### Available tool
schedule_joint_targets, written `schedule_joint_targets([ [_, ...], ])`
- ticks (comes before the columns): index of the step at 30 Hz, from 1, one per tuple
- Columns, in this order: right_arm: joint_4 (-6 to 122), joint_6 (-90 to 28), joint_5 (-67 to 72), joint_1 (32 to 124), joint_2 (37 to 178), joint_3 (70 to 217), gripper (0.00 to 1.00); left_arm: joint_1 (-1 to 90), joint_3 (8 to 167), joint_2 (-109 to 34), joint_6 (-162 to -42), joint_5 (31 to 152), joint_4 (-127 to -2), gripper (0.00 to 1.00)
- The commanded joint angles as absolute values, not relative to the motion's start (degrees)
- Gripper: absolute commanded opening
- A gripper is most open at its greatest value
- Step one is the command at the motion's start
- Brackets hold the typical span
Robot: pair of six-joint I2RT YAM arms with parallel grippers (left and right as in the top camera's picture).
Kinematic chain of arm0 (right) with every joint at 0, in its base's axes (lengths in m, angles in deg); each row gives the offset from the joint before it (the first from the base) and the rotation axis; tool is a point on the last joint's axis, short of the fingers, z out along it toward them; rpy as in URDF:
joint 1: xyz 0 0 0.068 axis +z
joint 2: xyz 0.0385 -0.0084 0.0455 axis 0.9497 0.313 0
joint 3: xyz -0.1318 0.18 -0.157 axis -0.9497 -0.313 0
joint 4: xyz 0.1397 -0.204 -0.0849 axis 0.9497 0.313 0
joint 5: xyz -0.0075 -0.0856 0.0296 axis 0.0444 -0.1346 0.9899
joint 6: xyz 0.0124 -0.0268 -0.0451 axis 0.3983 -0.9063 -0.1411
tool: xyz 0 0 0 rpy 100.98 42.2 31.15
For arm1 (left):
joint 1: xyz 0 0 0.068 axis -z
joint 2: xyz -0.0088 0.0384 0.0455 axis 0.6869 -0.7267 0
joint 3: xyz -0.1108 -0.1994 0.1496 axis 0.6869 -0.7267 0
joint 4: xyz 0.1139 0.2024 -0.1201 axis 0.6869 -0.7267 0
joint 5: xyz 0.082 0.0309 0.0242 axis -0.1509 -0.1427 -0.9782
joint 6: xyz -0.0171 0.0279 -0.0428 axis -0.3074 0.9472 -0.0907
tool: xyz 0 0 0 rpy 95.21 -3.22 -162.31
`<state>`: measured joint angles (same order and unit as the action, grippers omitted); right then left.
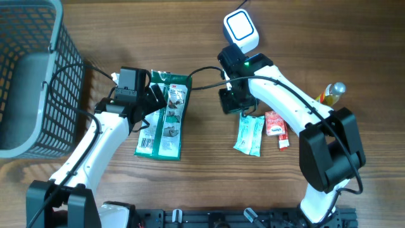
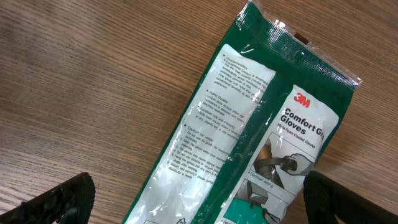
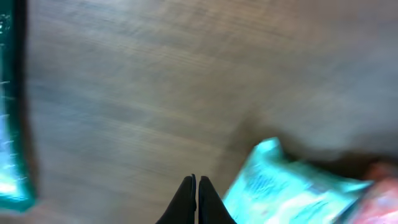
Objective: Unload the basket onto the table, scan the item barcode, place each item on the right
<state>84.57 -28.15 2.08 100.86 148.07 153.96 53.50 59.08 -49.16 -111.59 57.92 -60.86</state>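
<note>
Overhead: the left gripper hangs over the green gloves pack, which lies flat on the table, mid-left. The right gripper is just above a teal packet. The white scanner stands at the far edge, well apart from the pack.

Left wrist: fingers are spread fully, empty, straddling the pack. No barcode shows here.

Right wrist: blurred. Fingertips are pressed together on nothing.

Risk: the slick, flat film may slide or buckle when pinched, and the barcode could end up turned away from the scanner.
</note>
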Motion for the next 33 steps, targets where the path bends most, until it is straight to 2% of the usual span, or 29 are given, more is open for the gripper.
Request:
schedule_joint_targets([
  [1,86.3,-18.81,8.86,101.49,148.68,151.9,0.04,53.28,59.45,-49.05,-111.13,57.46,-60.75,1.0],
  [9,81.4,-15.78,5.25,103.0,148.68,141.89,0.04,53.28,59.45,-49.05,-111.13,57.49,-60.75,1.0],
  [21,90.89,-14.4,-14.95,100.47,148.68,140.54,0.04,53.26,59.45,-49.05,-111.13,57.46,-60.75,1.0],
  [25,89.88,-14.53,-13.28,100.18,148.68,140.54,0.04,53.28,59.45,-49.05,-111.13,57.46,-60.75,1.0],
  [32,83.78,-15.27,-1.42,100.84,148.68,140.54,0.05,53.26,59.45,-49.05,-111.13,57.49,-60.75,1.0],
  [33,82.32,-15.69,0.2,101.06,148.68,140.54,0.08,53.28,59.45,-49.05,-111.15,57.46,-60.75,1.0],
])
